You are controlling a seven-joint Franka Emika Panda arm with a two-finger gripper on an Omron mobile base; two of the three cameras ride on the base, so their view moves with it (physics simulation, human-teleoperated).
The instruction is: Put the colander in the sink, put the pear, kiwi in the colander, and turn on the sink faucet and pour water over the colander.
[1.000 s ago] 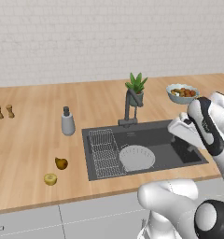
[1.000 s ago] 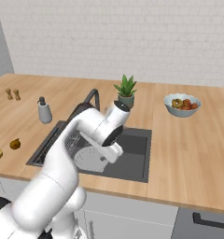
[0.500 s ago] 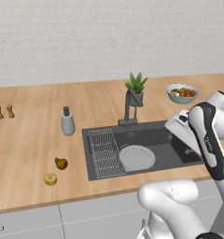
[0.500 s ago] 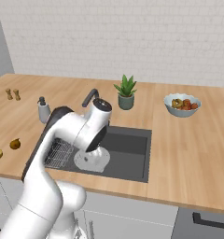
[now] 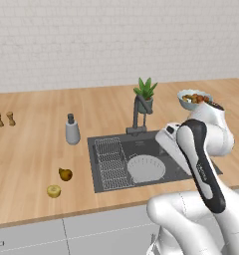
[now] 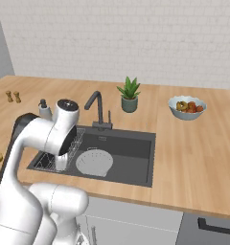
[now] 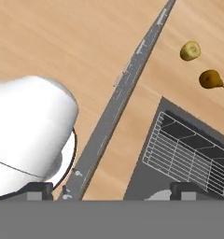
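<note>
Hand view: pear (image 7: 210, 79) and kiwi (image 7: 190, 50) upper right on the counter (image 7: 62, 42) — small, light, likely slippery; pinch each across its middle. End effector (image 7: 111, 191) spread wide, empty.

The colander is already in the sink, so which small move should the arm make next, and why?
Probably swing the open gripper left, toward the pear. The colander already lies in the sink beside the wire rack, and it is empty. The pear and the kiwi sit on the counter left of the sink, and the gripper holds nothing.
</note>
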